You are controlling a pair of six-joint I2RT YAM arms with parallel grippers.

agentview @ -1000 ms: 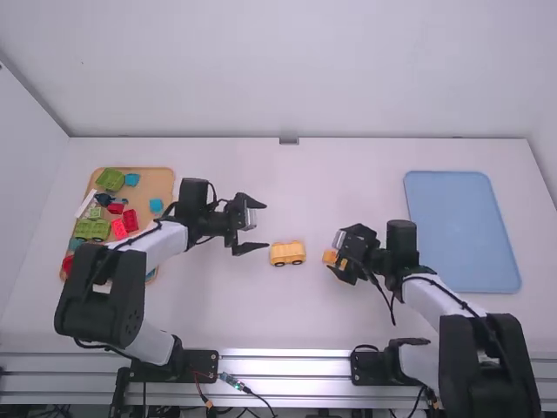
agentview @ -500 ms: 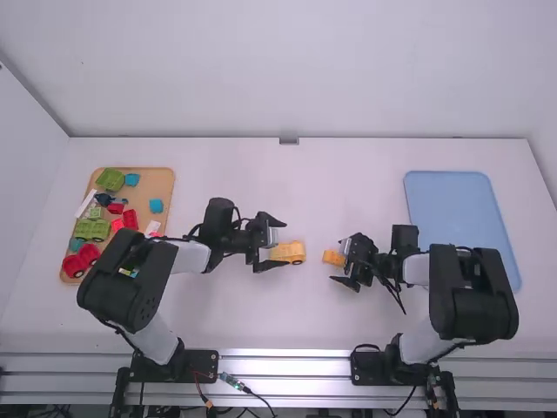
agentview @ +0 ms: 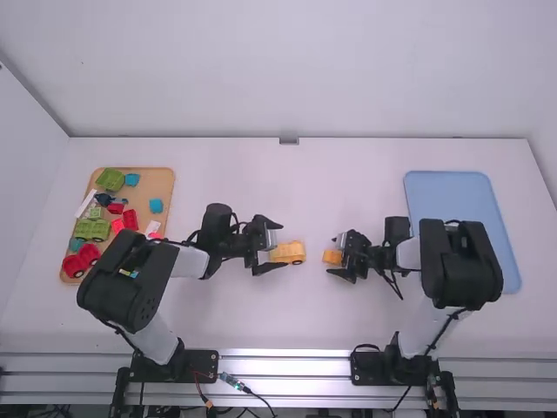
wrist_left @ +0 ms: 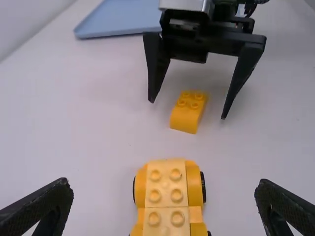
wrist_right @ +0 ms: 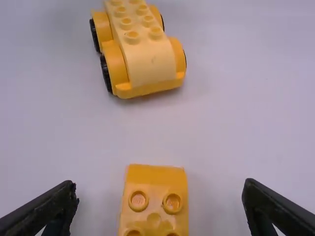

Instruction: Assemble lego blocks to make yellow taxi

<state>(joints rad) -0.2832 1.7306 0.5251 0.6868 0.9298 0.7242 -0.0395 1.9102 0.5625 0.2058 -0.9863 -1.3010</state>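
On the white table [agentview: 348, 183], a yellow wheeled base [wrist_left: 166, 189] and yellow block [wrist_right: 153, 196] are straddled by left tool [agentview: 284, 245] and right tool [agentview: 331, 254], wide open, empty.

Plain white walls [agentview: 296, 70] stand behind and beside the white table [agentview: 313, 178].

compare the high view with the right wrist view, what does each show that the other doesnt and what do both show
High view: tan tray, mixed blocks, blue tray, left gripper.
Right wrist view: the small yellow block's individual studs, up close.
Both: that block, the wheeled yellow body, the open right gripper and the white table.
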